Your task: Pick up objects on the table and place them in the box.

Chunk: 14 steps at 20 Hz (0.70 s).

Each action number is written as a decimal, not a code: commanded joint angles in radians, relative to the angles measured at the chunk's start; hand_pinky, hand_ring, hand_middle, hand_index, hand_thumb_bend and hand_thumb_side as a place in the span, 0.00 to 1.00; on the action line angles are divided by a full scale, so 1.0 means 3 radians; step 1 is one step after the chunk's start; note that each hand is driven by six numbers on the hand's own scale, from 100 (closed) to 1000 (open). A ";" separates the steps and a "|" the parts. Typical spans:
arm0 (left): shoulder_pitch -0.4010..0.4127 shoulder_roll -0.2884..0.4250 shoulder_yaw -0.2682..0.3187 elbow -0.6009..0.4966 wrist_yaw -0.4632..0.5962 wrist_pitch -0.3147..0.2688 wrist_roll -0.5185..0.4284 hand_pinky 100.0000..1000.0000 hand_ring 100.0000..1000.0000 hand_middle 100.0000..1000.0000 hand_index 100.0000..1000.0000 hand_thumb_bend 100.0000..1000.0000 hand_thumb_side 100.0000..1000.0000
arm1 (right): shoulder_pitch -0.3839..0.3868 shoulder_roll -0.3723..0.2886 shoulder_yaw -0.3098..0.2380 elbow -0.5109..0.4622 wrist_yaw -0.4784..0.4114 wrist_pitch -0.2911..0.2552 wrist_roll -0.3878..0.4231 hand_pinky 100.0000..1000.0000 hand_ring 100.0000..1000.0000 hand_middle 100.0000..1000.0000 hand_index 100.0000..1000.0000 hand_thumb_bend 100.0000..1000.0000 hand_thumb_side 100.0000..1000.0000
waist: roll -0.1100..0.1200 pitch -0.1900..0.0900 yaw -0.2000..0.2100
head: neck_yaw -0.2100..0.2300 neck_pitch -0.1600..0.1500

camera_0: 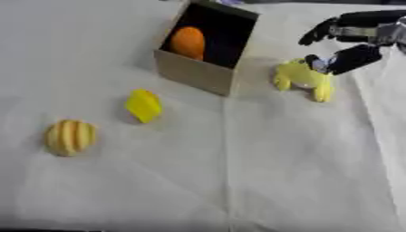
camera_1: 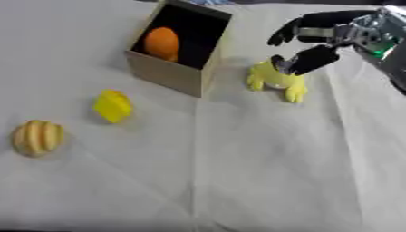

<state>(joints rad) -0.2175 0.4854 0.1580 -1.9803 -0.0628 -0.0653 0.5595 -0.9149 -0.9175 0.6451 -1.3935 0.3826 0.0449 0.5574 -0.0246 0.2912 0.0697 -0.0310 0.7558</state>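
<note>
Objects on the white cloth-covered table [camera_0: 238, 181]: nearest me I see a ribbed yellow-orange piece [camera_0: 70, 137] at the left, then a small yellow block [camera_0: 143, 105], well apart. Farther off stands the cardboard box [camera_0: 194, 70], an orange ball [camera_0: 188, 42] inside. Just right of it lies a yellow toy [camera_0: 301, 79]. My right hand [camera_1: 305, 43] hovers spread above it, not yet touching. I read no labels.

A white-covered tabletop [camera_0: 262, 172] carries a cardboard box [camera_0: 194, 71] near its far edge, a yellow toy [camera_0: 301, 79] beside it, a yellow block [camera_0: 143, 105], and a ridged yellow fruit [camera_0: 70, 137] toward the left edge.
</note>
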 commanded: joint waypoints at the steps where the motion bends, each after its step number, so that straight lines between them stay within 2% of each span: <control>1: -0.0034 0.0088 0.0022 -0.0066 0.0010 -0.0001 -0.0003 0.75 0.63 0.59 0.77 0.25 0.51 | -0.0038 -0.0038 -0.0048 0.0151 0.0098 -0.0034 -0.0010 0.90 0.91 0.84 0.91 0.01 0.61 | 0.0014 -0.0042 0.0011 | 0.0018 -0.0041; 5: -0.0035 0.0086 0.0028 -0.0066 0.0019 -0.0001 0.0006 0.75 0.63 0.59 0.77 0.25 0.51 | 0.0017 -0.0047 -0.0086 0.0251 0.0147 -0.0140 0.0010 0.90 0.92 0.85 0.92 0.09 0.58 | 0.0022 -0.0023 0.0010 | 0.0034 -0.0049; 11: -0.0038 0.0073 0.0028 -0.0066 0.0034 -0.0001 0.0006 0.75 0.63 0.59 0.77 0.25 0.52 | 0.0051 -0.0014 -0.0160 0.0429 0.0248 -0.0208 0.0005 0.90 0.92 0.85 0.93 0.19 0.47 | 0.0036 0.0000 0.0009 | 0.0042 -0.0087; 14: -0.0039 0.0069 0.0028 -0.0066 0.0043 0.0002 0.0007 0.75 0.63 0.59 0.77 0.25 0.52 | 0.0067 0.0007 -0.0161 0.0481 0.0255 -0.0264 0.0064 0.90 0.93 0.86 0.94 0.31 0.39 | 0.0043 0.0013 0.0014 | 0.0042 -0.0091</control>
<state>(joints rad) -0.2192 0.4846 0.1581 -1.9804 -0.0524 -0.0649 0.5599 -0.8820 -0.8977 0.6148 -1.2543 0.4515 -0.0261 0.5716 -0.0136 0.3113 0.0737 -0.0194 0.7384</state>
